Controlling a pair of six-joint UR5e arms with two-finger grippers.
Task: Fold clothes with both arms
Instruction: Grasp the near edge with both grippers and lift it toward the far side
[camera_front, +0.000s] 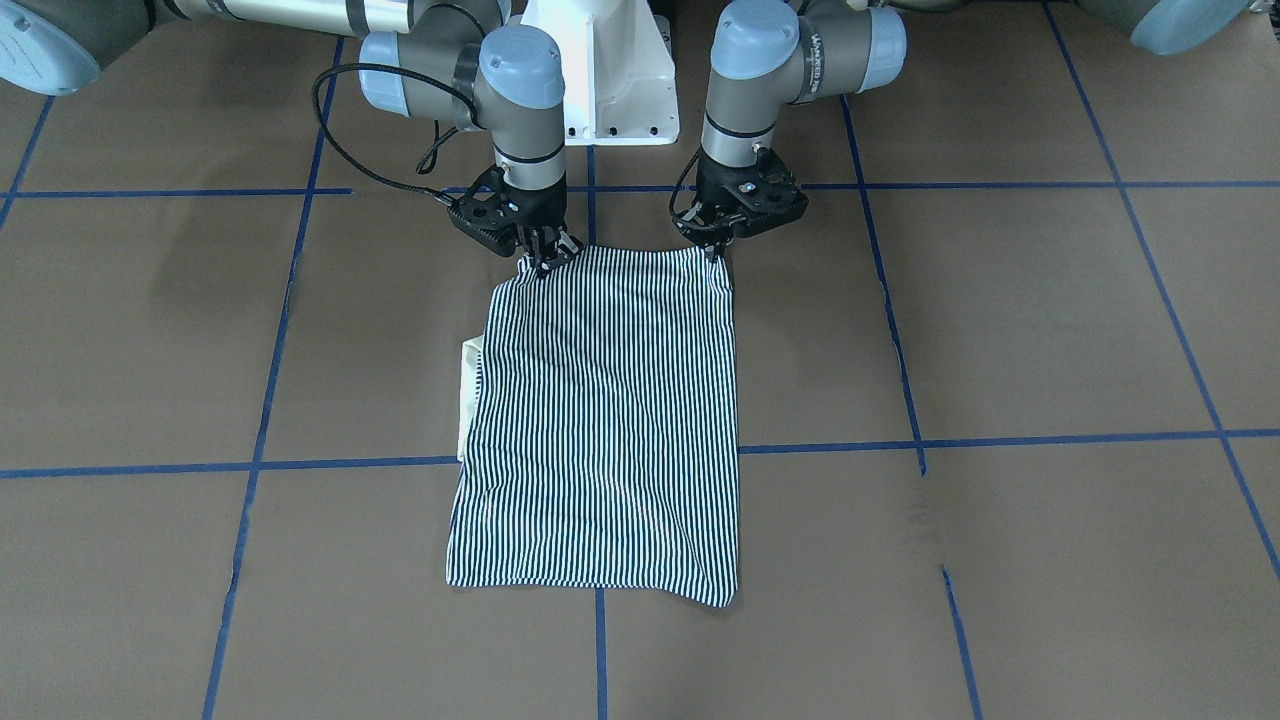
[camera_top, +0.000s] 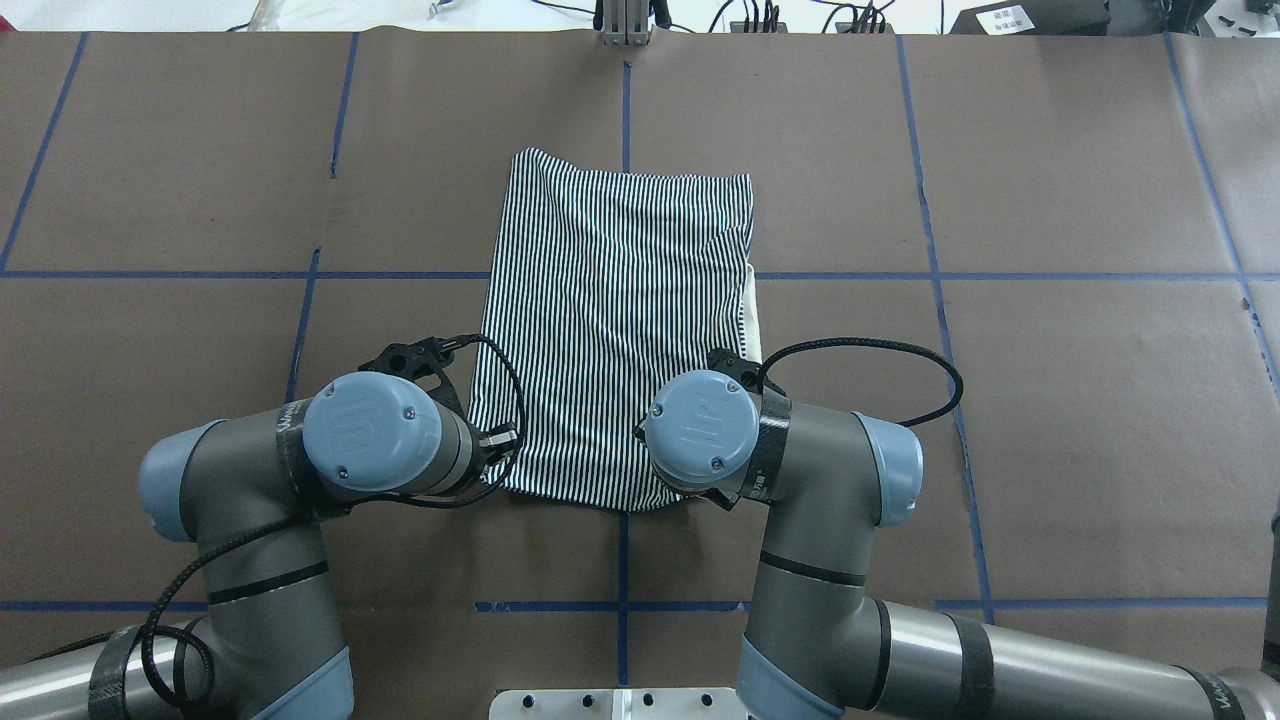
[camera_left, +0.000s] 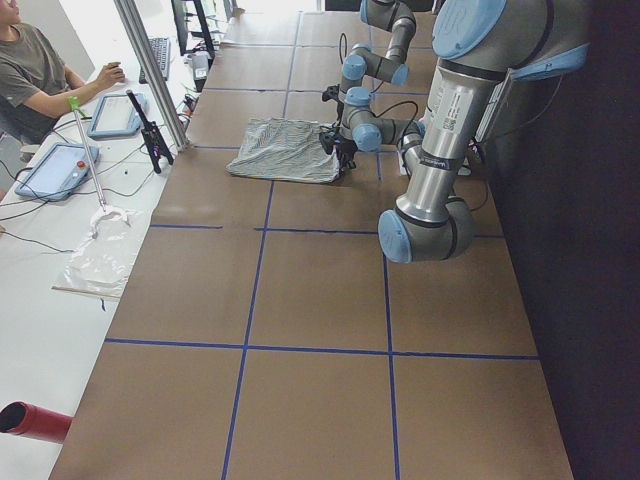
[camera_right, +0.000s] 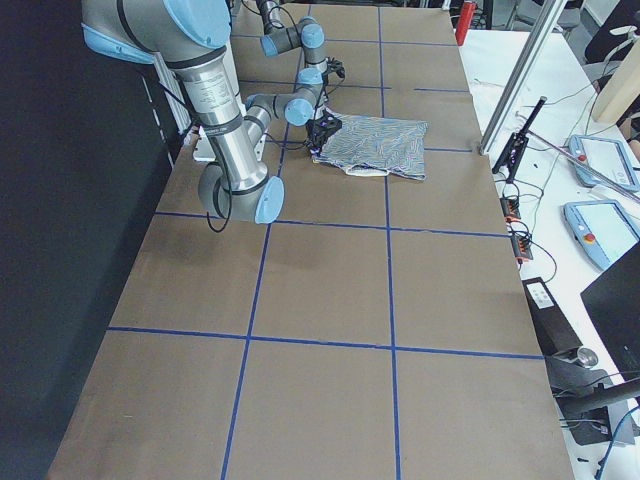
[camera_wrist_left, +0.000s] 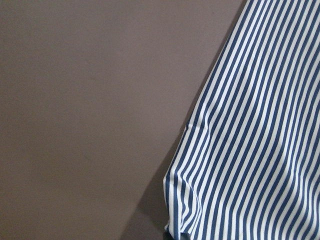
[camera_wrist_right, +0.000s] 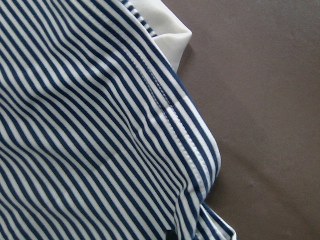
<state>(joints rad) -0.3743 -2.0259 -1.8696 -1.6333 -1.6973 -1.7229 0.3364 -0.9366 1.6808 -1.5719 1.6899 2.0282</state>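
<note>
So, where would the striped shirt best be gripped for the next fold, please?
Pinch the shirt at its two corners nearest the robot from above, left gripper and right gripper taking one each: it lies as a flat rectangle.

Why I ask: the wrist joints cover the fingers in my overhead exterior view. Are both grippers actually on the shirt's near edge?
Observer: Yes. In the front-facing view the right gripper pinches one near corner of the polo shirt, and the left gripper pinches the other.
Operator: Is the cloth off the table there?
Observer: At the left corner it is, slightly. The left wrist view shows the edge bunched upward, with a shadow on the table beneath it.
Operator: And the right side?
Observer: The right wrist view shows the stitched hem gathered toward the frame's bottom. I cannot judge any lift.
</note>
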